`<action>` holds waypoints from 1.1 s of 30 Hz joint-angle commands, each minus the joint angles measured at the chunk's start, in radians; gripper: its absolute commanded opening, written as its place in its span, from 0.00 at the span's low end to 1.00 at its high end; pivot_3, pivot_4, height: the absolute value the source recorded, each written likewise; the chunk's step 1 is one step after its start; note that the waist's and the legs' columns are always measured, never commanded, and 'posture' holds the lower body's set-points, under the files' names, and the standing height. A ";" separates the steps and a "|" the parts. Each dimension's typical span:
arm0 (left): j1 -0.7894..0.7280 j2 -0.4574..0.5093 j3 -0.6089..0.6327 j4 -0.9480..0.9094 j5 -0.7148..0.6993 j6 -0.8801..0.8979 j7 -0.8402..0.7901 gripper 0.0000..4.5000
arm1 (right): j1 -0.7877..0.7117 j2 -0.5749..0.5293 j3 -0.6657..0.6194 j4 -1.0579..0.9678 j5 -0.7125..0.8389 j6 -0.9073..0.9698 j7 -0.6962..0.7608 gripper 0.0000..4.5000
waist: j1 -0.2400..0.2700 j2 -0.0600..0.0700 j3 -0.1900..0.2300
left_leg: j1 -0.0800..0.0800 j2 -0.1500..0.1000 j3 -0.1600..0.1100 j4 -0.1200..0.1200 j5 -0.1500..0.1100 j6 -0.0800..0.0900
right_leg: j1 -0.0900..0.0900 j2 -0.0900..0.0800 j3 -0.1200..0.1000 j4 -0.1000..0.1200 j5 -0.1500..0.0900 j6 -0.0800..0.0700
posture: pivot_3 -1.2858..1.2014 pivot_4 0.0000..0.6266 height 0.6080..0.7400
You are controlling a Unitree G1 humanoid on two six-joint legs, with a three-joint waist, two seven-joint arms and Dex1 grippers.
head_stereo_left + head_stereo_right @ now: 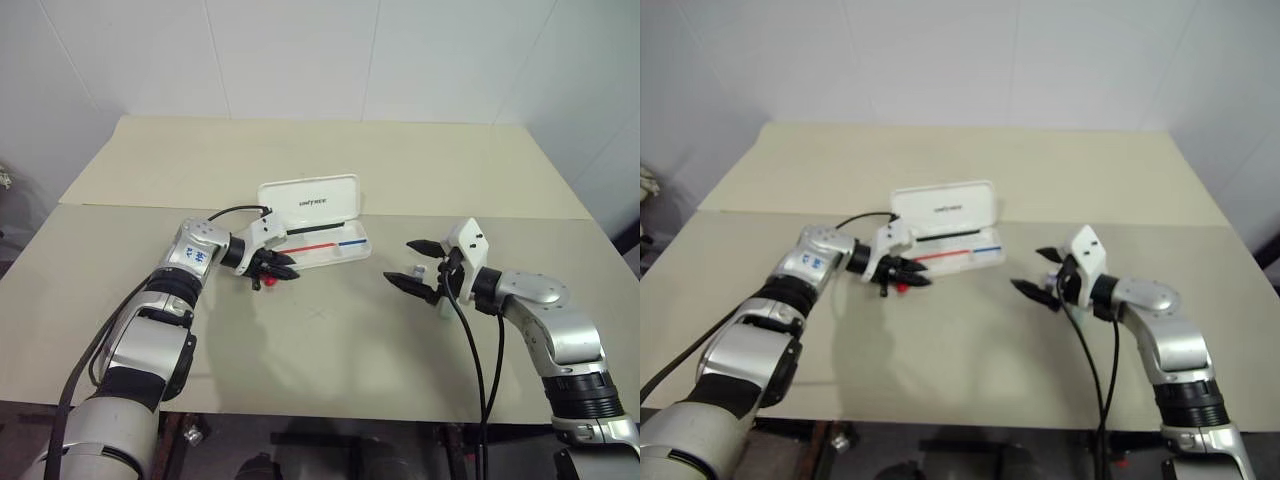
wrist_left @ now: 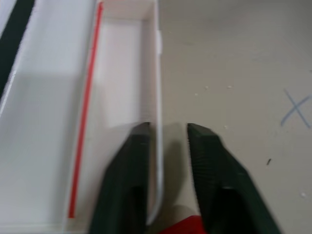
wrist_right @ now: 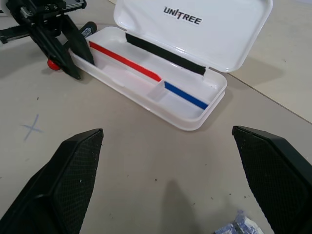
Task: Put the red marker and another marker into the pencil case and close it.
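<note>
Reaching to the near end of the open pencil case (image 3: 170,92), the left gripper (image 1: 278,268) has its fingers drawn close around the case wall, the red marker (image 3: 54,64) lying on the worktop (image 1: 330,340) beside it. The right gripper (image 1: 421,267) hovers spread and empty. Tray empty; both markers and closing remain.

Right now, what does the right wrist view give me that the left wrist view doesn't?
Right wrist: the pencil case with its lid raised and UNITREE lettering, the blue line, the right gripper with jaws wide open, and the left gripper seen from outside.
Left wrist: a close look along the left gripper's jaws, set narrowly about the case's wall, with the red marker's cap beside it.
Both: the red line, the marker's red cap, the table and the X mark.
</note>
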 commanded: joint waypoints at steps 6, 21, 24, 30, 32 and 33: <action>-0.035 0.008 0.017 0.040 0.012 -0.029 0.030 0.01 | -0.022 -0.009 -0.008 -0.041 0.003 -0.003 -0.017 1.00 | -0.001 0.000 0.000 | 0.000 0.000 0.000 0.001 -0.001 0.001 | 0.000 0.000 0.000 0.000 0.000 0.000 | 0.52 0.24 1.00; -0.084 0.080 0.032 0.072 0.027 -0.146 0.096 0.01 | -0.055 -0.034 -0.019 0.012 0.005 -0.036 0.020 1.00 | -0.001 0.000 0.000 | 0.000 0.000 0.000 0.000 -0.001 0.002 | 0.000 0.000 0.000 0.000 0.000 0.001 | 0.52 0.24 1.00; -0.095 0.093 0.035 0.068 0.029 -0.175 0.094 0.01 | -0.078 -0.028 -0.007 0.035 -0.003 -0.046 0.025 1.00 | 0.001 0.000 0.000 | 0.000 0.000 0.000 0.000 -0.001 0.002 | 0.000 0.000 0.000 0.000 0.000 0.001 | 0.52 0.24 1.00; -0.125 0.095 0.047 -0.004 0.005 -0.206 0.065 0.01 | -0.122 -0.023 0.011 0.081 -0.014 -0.069 0.041 1.00 | 0.012 0.000 0.000 | -0.001 0.000 0.000 0.001 -0.001 0.002 | 0.000 0.000 0.000 -0.001 0.001 0.001 | 0.52 0.24 1.00; -0.121 0.094 0.052 -0.059 -0.010 -0.199 0.035 0.01 | -0.132 -0.025 0.014 0.097 -0.018 -0.079 0.050 1.00 | 0.016 0.000 0.000 | -0.001 0.000 0.000 0.001 -0.001 0.002 | 0.000 0.000 0.000 -0.001 0.001 0.001 | 0.52 0.24 1.00; -0.111 0.095 0.055 -0.097 -0.017 -0.190 0.019 0.01 | -0.135 -0.028 0.015 0.104 -0.019 -0.083 0.055 1.00 | 0.018 0.000 0.000 | -0.001 0.000 0.000 0.000 -0.001 0.002 | 0.000 0.000 0.000 -0.001 0.001 0.001 | 0.52 0.24 1.00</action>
